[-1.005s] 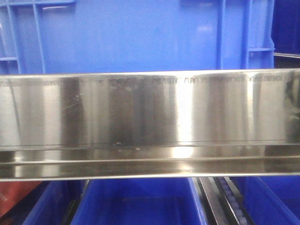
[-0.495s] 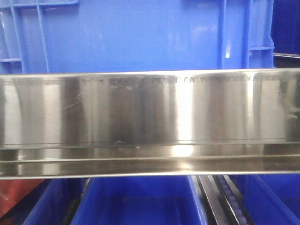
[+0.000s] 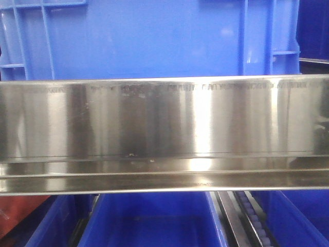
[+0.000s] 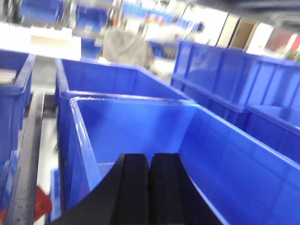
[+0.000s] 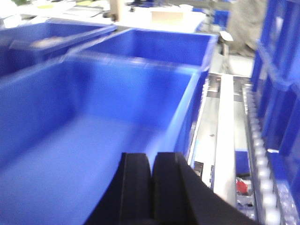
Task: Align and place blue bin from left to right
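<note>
both hands [image 4: 149, 187] [image 5: 152, 187] closed, over blue bin [image 3: 144, 38]; steel rail [image 3: 164, 134] in front.

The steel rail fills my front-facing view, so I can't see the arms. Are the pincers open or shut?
Observer: The left wrist view shows the left pincer shut, with its fingers pressed together and nothing visible between them.
Operator: And the right?
Observer: The right pincer is shut too, over the open inside of the blue bin.
Operator: Anything in that bin?
Observer: The part of its floor that shows looks bare. A roller track runs along its right side.
</note>
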You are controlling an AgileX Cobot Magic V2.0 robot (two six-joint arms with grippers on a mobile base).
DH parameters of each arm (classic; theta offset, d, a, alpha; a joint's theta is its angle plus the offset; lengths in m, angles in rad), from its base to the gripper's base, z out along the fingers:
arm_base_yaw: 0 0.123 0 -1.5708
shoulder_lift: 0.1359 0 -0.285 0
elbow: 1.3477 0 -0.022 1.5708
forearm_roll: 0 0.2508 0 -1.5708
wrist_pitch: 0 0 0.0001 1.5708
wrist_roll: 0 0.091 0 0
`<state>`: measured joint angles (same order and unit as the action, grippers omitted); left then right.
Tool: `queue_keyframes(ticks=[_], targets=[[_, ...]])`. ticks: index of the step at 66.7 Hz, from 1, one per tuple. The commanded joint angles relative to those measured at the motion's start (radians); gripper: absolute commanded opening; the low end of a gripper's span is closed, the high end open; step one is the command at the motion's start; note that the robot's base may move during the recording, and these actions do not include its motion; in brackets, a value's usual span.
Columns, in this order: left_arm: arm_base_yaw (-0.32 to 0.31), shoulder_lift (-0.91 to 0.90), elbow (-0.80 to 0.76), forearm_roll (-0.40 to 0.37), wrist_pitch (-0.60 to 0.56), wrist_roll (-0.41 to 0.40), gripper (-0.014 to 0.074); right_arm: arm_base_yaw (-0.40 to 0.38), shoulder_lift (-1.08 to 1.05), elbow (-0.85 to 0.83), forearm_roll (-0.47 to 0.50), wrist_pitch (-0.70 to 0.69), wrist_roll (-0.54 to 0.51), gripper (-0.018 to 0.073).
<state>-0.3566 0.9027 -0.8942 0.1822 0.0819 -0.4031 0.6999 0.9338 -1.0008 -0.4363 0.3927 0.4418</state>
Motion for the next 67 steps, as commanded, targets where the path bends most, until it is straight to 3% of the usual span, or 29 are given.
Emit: queue_keyframes(ticks=[1, 11, 25, 44, 67], targets=[[-0.005, -0.063, 0.103, 0.014, -0.134, 0.003, -0.0111, 0.001, -0.068, 0.089, -0.013, -0.093, -0.025, -0.007], [-0.005, -0.153, 0.245, 0.017, -0.173, 0.003, -0.0111, 0.001, -0.201, 0.242, -0.014, -0.214, -0.025, -0.007], [-0.005, -0.285, 0.36, 0.044, -0.173, 0.003, -0.0111, 0.001, -0.389, 0.38, -0.014, -0.203, -0.025, -0.007], [-0.005, -0.338, 0.365, 0.044, -0.177, 0.003, -0.0111, 0.001, -0.548, 0.386, -0.014, -0.204, -0.025, -0.007], [-0.005, -0.339, 0.365, 0.047, -0.177, 0.003, -0.0111, 0.001, -0.561, 0.386, -0.014, -0.199, -0.025, -0.007]])
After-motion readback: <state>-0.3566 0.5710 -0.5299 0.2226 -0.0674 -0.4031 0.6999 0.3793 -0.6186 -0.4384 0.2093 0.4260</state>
